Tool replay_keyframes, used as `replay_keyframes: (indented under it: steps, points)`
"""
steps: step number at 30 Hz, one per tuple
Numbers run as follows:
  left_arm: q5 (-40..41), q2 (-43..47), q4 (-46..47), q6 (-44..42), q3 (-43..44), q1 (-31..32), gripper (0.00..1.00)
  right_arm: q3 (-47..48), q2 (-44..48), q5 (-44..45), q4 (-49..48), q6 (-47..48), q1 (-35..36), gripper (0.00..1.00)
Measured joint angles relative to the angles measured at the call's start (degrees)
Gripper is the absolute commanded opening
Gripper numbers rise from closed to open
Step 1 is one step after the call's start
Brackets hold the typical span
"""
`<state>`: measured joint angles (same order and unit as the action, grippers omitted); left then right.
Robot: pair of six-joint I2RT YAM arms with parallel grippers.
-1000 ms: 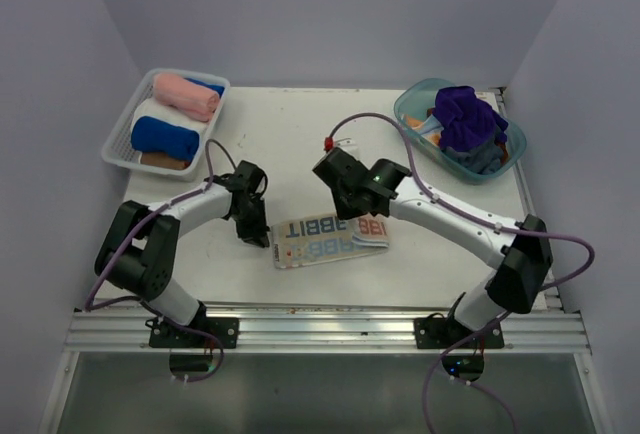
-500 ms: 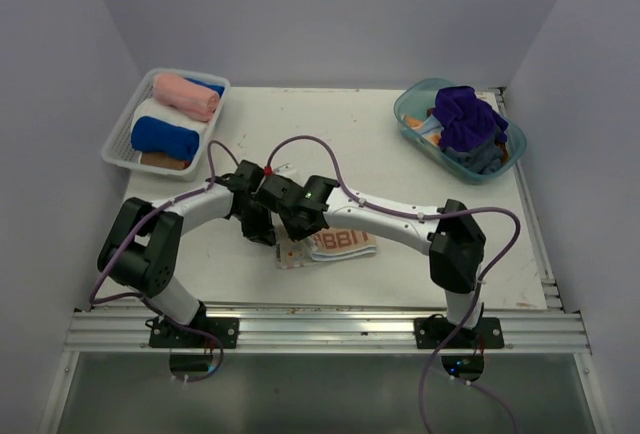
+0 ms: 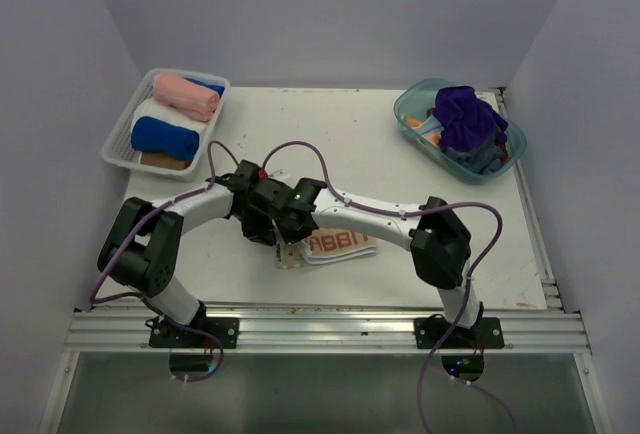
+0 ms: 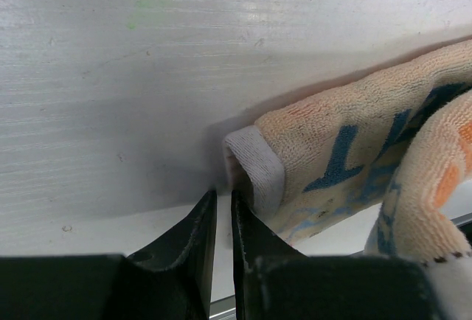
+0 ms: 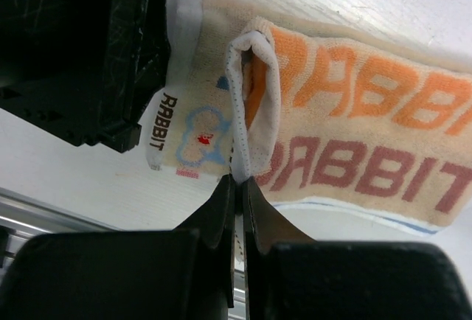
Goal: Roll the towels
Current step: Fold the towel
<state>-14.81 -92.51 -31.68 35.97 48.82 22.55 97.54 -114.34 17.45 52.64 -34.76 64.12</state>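
Pinching the RABBIT towel [image 3: 338,244] by its folded hem, our right hand [image 5: 237,180] is beside our left hand [image 4: 223,198], which pinches the towel too; the towel's length runs rightward from both.

On the table [image 3: 400,169], the basket [image 3: 118,149] sits at the far left with rolled towels [image 3: 165,139] side by side in it. The tub [image 3: 405,114] sits at the far right, a heap of towels [image 3: 468,122] inside. The RABBIT towel [image 3: 340,244] lies near the front edge, about centre. At its left end the left gripper [image 3: 262,234] and right gripper [image 3: 288,238] meet, the left one on the left.
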Motion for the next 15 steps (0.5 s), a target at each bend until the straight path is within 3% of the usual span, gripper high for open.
replay_keyframes:
  steps: [6, 11, 15]
  points:
    - [-0.04, 0.00, 0.17, 0.04, -0.17, -0.04, 0.17, 1.09, -2.40, -1.66, -0.83, -0.26, 0.00, 0.02]
    - [-0.90, 0.00, 0.52, 0.48, -0.52, -0.70, 0.17, 2.40, -3.63, -2.08, -0.72, -0.81, 0.00, 0.39]
    - [-1.16, 0.00, 0.63, 0.50, -0.61, -0.83, 0.17, 2.86, -3.78, -2.23, -0.37, -0.81, 0.00, 0.45]
